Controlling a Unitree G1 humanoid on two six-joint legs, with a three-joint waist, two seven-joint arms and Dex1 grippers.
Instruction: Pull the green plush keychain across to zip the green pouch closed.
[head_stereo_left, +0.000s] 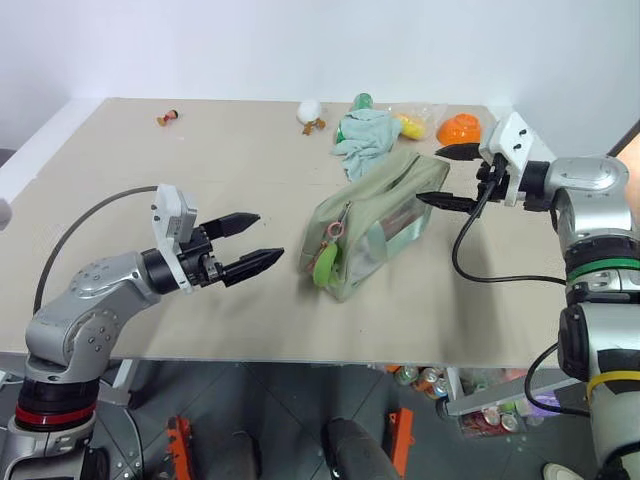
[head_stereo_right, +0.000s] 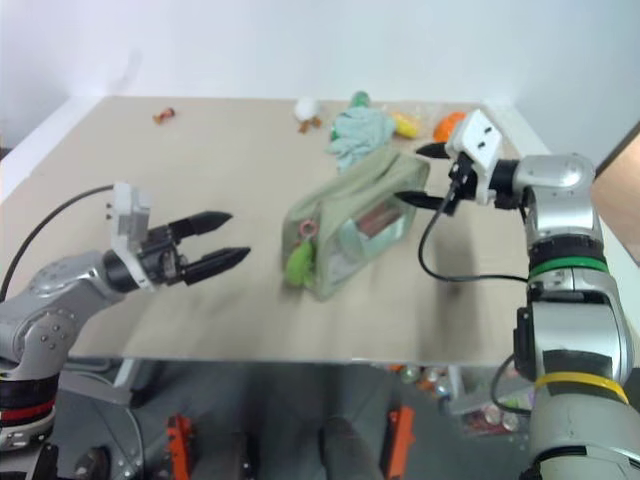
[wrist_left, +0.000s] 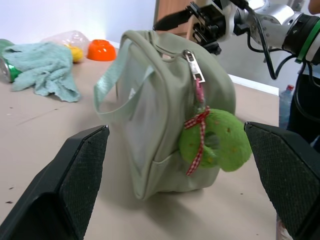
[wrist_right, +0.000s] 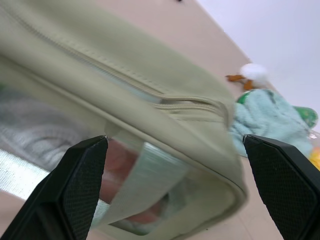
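both end effectors, left (head_stereo_left: 262, 241) and right (head_stereo_left: 447, 176), gape wide, empty, flanking the green pouch (head_stereo_left: 375, 222)

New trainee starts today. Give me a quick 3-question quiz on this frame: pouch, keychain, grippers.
1. True or false: the left gripper is shut on the green plush keychain.
2. Which end of the green pouch does the right gripper stand at? A: the end where the keychain hangs. B: the opposite end.
3. What lies on the table just behind the pouch, toward the wall?

Key
1. False. It is open and short of the keychain, touching nothing.
2. B. Its fingers are open around that far end.
3. A crumpled pale mint-green cloth.
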